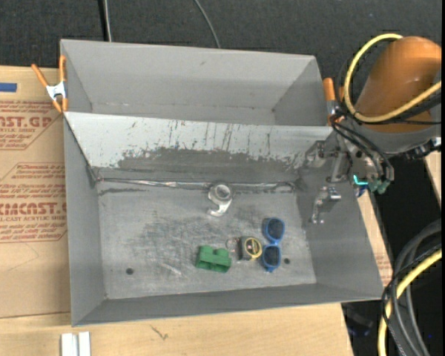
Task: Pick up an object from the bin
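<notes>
Poised at the right of the frame, the gripper hangs over the sloping right wall of the grey metal bin. I cannot tell how far open it is, and nothing shows in its grasp. No object has been singled out. The candidates lie on the floor toward the lower middle and lower right. A pair of blue sunglasses is nearest the gripper, with one lens just below the other. Next to that is a round dark-and-yellow piece, touching it or nearly so. A green block sits close on the left of the cluster. A small clear cup stands apart from them, higher up near the back wall.

The main risk is probably the crowding. A descent onto the blue sunglasses could catch the round piece as well, or push one aside so the grasp closes on nothing. The right wall is close too, and a low approach from that side might scrape it. The blue pieces look rounded and may slip or roll.

The floor is flat, scratched bare metal. It has wide open room on the left, and the cup and the green block have the clearest approaches.
</notes>
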Controlling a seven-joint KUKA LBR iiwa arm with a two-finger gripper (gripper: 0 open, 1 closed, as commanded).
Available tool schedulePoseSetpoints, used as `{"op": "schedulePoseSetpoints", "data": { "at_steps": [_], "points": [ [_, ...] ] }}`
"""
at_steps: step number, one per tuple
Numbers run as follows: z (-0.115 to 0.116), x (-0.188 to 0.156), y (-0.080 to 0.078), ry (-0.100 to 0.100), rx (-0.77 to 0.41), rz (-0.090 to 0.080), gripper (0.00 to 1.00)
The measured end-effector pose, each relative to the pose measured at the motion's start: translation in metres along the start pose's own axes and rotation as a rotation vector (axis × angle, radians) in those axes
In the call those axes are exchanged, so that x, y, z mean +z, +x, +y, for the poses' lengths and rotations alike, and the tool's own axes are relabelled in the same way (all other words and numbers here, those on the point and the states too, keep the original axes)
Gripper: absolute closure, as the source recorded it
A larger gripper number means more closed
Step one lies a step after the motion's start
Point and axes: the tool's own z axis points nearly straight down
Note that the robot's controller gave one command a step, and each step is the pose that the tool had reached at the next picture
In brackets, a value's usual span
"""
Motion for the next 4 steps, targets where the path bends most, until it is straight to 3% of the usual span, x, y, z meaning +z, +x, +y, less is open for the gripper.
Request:
{"op": "schedulePoseSetpoints", "data": {
  "at_steps": [1,2,3,4],
  "points": [
    [0.001,-0.005,-0.002,0.001,-0.002,-0.008,1.00],
    [0.056,0.049,0.016,-0.003,0.204,-0.003,1.00],
    [0.054,0.048,0.015,0.000,0.207,-0.006,0.00],
    [0.024,0.151,0.066,-0.001,0.223,-0.015,0.00]
  ]
}}
